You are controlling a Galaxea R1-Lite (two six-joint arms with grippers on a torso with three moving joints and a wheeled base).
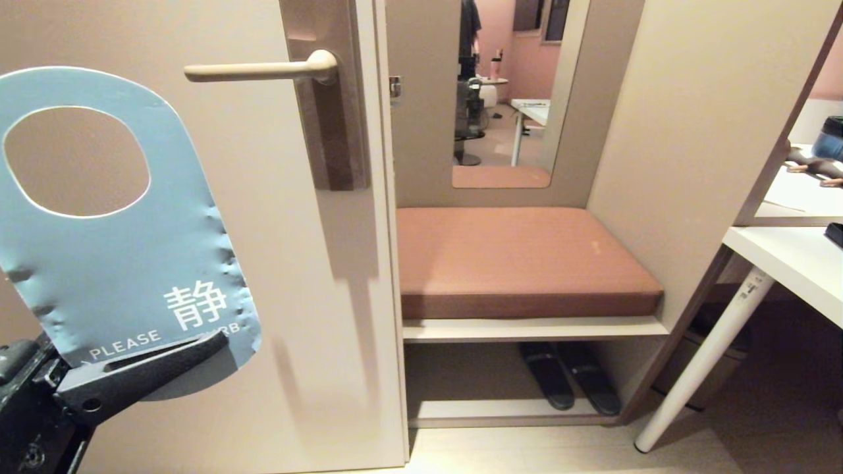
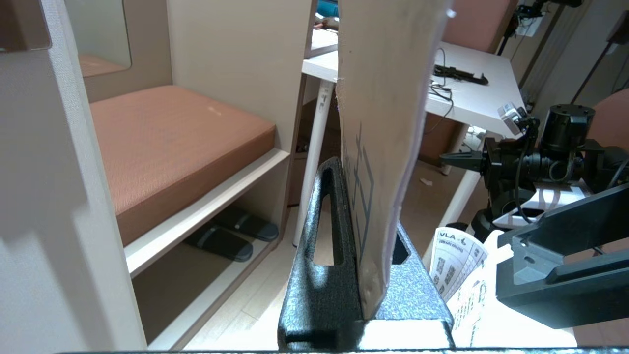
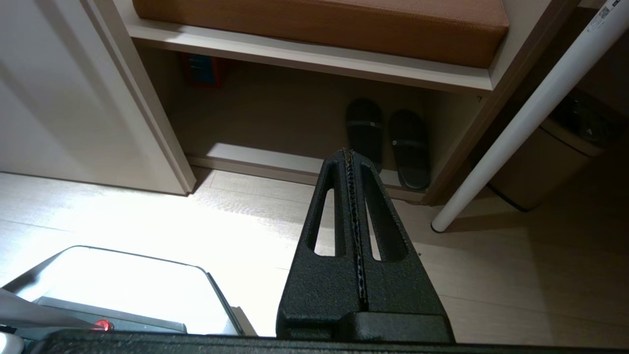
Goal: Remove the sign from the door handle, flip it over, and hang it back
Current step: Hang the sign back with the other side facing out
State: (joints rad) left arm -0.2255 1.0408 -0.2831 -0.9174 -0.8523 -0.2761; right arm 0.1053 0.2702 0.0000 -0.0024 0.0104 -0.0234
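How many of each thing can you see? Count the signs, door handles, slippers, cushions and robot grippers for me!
Signs: 1, the blue sign, off the handle
Door handles: 1, the door handle
Slippers: 2, the left slipper and the right slipper
Cushions: 1, the brown cushion
Grippers: 2, the left gripper pinching the sign, the right gripper shut on nothing
Total: 7

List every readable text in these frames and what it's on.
"静", "PLEASE" and "RB": blue face of the sign; the rest is covered by the left end effector.
"VLA": paper sheet in the left wrist view; its smaller print and codes are too small to read.
White table leg label: unreadable.
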